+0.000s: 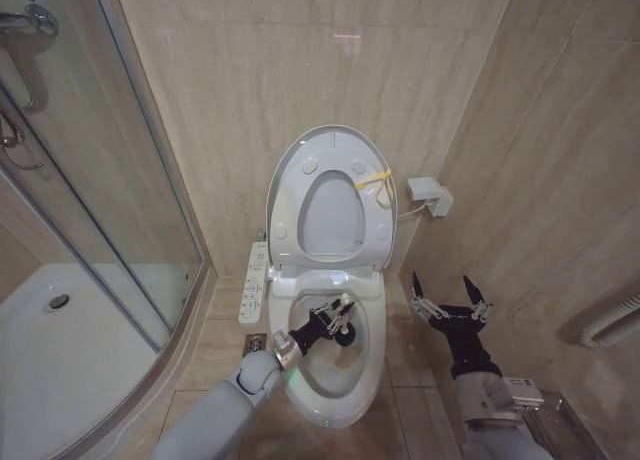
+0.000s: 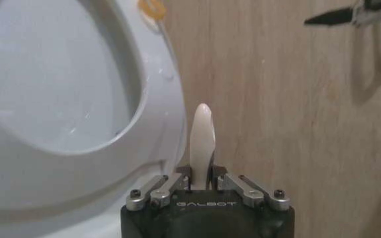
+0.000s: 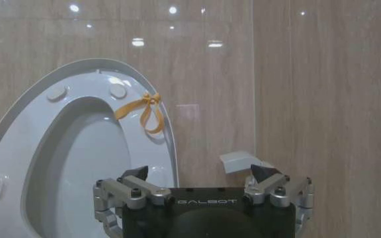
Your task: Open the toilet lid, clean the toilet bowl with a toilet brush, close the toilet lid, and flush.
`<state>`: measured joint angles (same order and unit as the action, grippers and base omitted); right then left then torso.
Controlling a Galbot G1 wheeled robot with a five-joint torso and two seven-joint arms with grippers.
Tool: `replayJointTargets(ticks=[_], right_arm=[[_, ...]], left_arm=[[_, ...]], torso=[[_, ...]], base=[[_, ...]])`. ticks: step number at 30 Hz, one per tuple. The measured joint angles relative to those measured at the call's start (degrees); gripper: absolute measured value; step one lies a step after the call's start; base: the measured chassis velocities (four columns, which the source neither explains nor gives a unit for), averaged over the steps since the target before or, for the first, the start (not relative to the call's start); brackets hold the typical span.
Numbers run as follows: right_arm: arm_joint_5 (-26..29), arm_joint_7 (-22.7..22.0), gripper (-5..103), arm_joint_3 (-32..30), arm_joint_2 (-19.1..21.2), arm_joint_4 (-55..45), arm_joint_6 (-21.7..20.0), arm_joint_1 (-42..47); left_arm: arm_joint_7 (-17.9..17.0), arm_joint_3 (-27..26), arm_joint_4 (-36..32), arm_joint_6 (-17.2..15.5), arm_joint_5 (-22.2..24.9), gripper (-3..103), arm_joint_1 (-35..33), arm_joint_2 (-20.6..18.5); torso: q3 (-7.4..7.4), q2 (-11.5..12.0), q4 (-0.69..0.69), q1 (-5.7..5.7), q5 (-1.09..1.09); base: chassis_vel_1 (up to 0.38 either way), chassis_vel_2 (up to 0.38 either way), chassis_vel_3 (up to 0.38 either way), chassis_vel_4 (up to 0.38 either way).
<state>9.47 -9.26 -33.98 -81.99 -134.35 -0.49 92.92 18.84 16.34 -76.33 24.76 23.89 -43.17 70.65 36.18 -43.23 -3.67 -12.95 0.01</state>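
Head view puts the glass shower enclosure [image 1: 90,180] across the left of the frame, with the beige tiled wall [image 1: 300,70] filling the top. At centre stands the toilet bowl [image 1: 372,375], open, its long white button panel [image 1: 254,285] on the left side. Raised upright against the wall above it is the toilet lid [image 1: 283,185], with the ring-shaped seat [image 1: 310,170] lifted against it and a small yellow tie [image 1: 375,180] at its right edge. Right of the lid, a small white box [image 1: 428,194] sits on the wall.

From the lower left of the frame the left arm reaches over the bowl, and the left hand [image 1: 340,317] hangs inside the bowl opening, its fingers pressed together on the thin white handle of the toilet brush [image 2: 202,141]; in the left wrist view the handle stands up from between the fingers, beside the raised lid. A dark shape in the bowl just beside that hand may be the bristle head, though I cannot tell.

Lower right of the bowl, the right hand [image 1: 450,298] hovers over the floor, fingers spread wide and holding nothing, well apart from the brush.
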Motion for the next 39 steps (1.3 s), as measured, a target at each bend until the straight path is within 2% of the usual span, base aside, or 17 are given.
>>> replayJointTargets(ticks=[3,15,26,29,39], right_arm=[[0.00,0.00,100,0.00,0.00,0.00,0.00,0.00],[0.00,0.00,100,0.00,0.00,0.00,0.00,0.00],[0.00,0.00,100,0.00,0.00,0.00,0.00,0.00],[0.00,0.00,100,0.00,0.00,0.00,0.00,0.00],[0.00,0.00,100,0.00,0.00,0.00,0.00,0.00]], left_arm=[[0.15,1.06,-0.20,-0.05,0.22,19,0.64,0.48],[1.97,3.19,7.97,2.48,0.29,19,1.41,2.67],[-0.11,5.02,-0.56,-0.11,2.51,19,1.51,2.18],[-0.04,5.02,-0.87,-0.27,2.43,19,0.69,2.14],[1.79,1.69,8.91,2.22,0.17,19,0.80,2.55]], torso=[[0.00,0.00,0.00,0.00,0.00],[0.00,0.00,0.00,0.00,-0.01],[0.00,0.00,-0.02,0.00,0.00],[0.00,0.00,-0.01,0.00,0.00],[0.00,0.00,0.00,0.00,-0.02]], base=[[0.000,0.000,0.000,0.000],[0.000,0.000,0.000,0.000],[0.000,0.000,0.000,0.000],[0.000,0.000,0.000,0.000],[0.000,0.000,0.000,0.000]])
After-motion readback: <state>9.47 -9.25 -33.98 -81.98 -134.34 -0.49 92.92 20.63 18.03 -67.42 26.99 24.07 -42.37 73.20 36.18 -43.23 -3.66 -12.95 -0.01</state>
